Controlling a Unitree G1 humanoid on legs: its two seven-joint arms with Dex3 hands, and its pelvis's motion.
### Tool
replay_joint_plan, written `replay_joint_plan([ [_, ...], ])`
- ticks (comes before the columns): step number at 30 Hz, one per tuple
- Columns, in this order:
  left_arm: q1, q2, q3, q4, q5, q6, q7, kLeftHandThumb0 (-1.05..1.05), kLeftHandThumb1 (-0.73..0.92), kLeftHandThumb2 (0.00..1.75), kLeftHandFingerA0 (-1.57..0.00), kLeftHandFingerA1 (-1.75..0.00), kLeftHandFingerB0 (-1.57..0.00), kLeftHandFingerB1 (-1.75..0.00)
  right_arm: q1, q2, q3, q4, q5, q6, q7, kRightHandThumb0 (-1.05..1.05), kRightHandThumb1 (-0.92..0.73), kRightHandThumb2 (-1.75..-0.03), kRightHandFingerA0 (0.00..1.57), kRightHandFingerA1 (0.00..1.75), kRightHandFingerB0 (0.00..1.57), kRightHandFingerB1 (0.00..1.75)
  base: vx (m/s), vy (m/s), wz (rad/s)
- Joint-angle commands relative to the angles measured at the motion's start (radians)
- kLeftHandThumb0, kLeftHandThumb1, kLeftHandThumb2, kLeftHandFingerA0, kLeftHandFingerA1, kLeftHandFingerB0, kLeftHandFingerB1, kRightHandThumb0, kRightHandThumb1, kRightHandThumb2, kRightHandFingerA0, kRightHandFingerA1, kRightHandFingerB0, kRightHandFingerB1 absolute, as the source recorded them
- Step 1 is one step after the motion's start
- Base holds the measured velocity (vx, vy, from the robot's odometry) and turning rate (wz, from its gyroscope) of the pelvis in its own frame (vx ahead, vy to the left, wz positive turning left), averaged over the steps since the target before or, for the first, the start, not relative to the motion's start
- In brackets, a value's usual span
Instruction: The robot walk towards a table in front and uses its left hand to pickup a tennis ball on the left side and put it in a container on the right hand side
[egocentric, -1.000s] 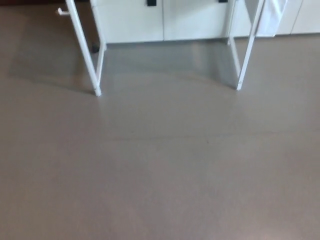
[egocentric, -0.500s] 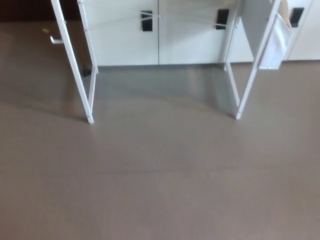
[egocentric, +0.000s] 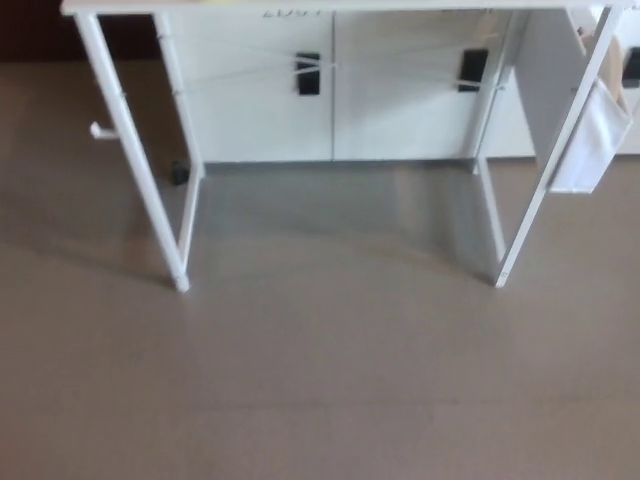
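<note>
A white table (egocentric: 135, 160) stands ahead in the head view. Only its front edge along the top of the picture and its legs show. Its front left leg reaches the floor at the left, and its front right leg (egocentric: 545, 190) slants down at the right. The tabletop surface is out of frame, so no tennis ball and no container are visible. Neither of my hands nor any part of my arms shows.
White cabinets (egocentric: 330, 90) with black handles stand behind the table. A white sheet or bag (egocentric: 590, 135) hangs at the table's right end. A small dark wheel (egocentric: 179, 173) sits on the grey-brown floor (egocentric: 320, 380) behind the left legs.
The whole picture has shifted: the table legs sit lower in the frame and the tabletop's front edge has come into view at the top. The camera has moved, not the things.
</note>
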Motion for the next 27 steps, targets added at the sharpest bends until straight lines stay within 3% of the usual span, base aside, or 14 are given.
replay_joint_plan([
  [1,-0.008,0.020,0.005,0.002,-0.010,0.015,-0.014,-0.30,0.60,0.65,-0.30,-0.35,-0.23,-0.33,0.004,0.001,-0.013,0.003,0.019,-0.011,0.010,-0.37,-0.57,-0.58,0.54,0.42,0.34,0.34,0.44,0.369,-0.41],
  [2,-0.006,0.022,0.001,-0.001,-0.001,0.012,-0.005,-0.21,0.45,0.88,-0.27,-0.52,-0.11,-0.45,0.001,0.002,-0.016,0.006,0.021,-0.008,0.010,-0.36,-0.56,-0.57,0.53,0.41,0.34,0.34,0.42,0.355,-0.56],
  [18,-0.019,0.026,-0.004,0.003,-0.003,0.012,-0.001,-0.20,0.45,0.88,-0.27,-0.52,-0.12,-0.45,-0.014,0.005,-0.029,0.036,0.013,-0.006,0.009,-0.37,-0.58,-0.58,0.53,0.42,0.36,0.34,0.38,0.020,0.20],
  [19,-0.013,0.027,-0.005,-0.011,-0.006,0.026,-0.007,-0.29,0.60,0.65,-0.31,-0.36,-0.24,-0.34,-0.003,0.006,-0.027,0.017,0.012,-0.012,0.007,-0.36,-0.59,-0.58,0.53,0.42,0.34,0.34,0.33,-0.128,-0.03],
  [20,-0.014,0.027,-0.006,-0.007,-0.003,0.024,-0.005,-0.20,0.46,0.88,-0.26,-0.52,-0.12,-0.45,-0.002,0.006,-0.028,0.018,0.013,-0.015,0.010,-0.36,-0.59,-0.59,0.52,0.42,0.34,0.34,0.31,-0.160,0.10],
  [21,-0.016,0.028,-0.007,-0.002,0.000,0.020,-0.002,-0.20,0.46,0.88,-0.26,-0.52,-0.12,-0.45,-0.002,0.006,-0.030,0.021,0.016,-0.017,0.014,-0.36,-0.59,-0.59,0.52,0.42,0.34,0.34,0.25,-0.150,0.01],
  [22,-0.017,0.030,-0.009,0.003,0.006,0.014,0.005,-0.24,0.62,0.59,-0.39,-0.34,-0.26,-0.30,0.000,0.007,-0.032,0.021,0.019,-0.021,0.018,-0.35,-0.57,-0.57,0.53,0.42,0.33,0.34,0.27,-0.122,-0.02],
  [23,-0.018,0.031,-0.011,0.009,0.011,0.007,0.013,-0.24,0.62,0.59,-0.39,-0.34,-0.26,-0.30,0.001,0.008,-0.035,0.021,0.022,-0.026,0.022,-0.35,-0.57,-0.57,0.53,0.42,0.33,0.34,0.30,-0.094,0.00],
  [24,-0.020,0.032,-0.011,0.014,0.012,0.001,0.016,-0.21,0.44,0.87,-0.29,-0.53,-0.13,-0.45,-0.001,0.009,-0.036,0.026,0.023,-0.025,0.022,-0.36,-0.57,-0.58,0.54,0.43,0.34,0.35,0.24,-0.079,-0.06],
  [25,-0.021,0.032,-0.011,0.016,0.012,-0.001,0.016,-0.21,0.44,0.87,-0.29,-0.53,-0.13,-0.45,-0.002,0.009,-0.037,0.028,0.023,-0.024,0.021,-0.36,-0.57,-0.58,0.54,0.43,0.34,0.35,0.19,-0.053,-0.12],
  [26,-0.021,0.030,-0.010,0.011,0.008,0.004,0.014,-0.24,0.62,0.59,-0.40,-0.34,-0.26,-0.30,-0.008,0.009,-0.037,0.038,0.021,-0.019,0.020,-0.36,-0.57,-0.58,0.53,0.43,0.34,0.35,0.30,-0.018,-0.16],
  [27,-0.020,0.029,-0.009,0.010,0.006,0.005,0.013,-0.24,0.62,0.59,-0.40,-0.34,-0.26,-0.30,-0.011,0.008,-0.037,0.043,0.020,-0.017,0.020,-0.36,-0.57,-0.58,0.53,0.43,0.34,0.35,0.33,0.057,-0.29],
])
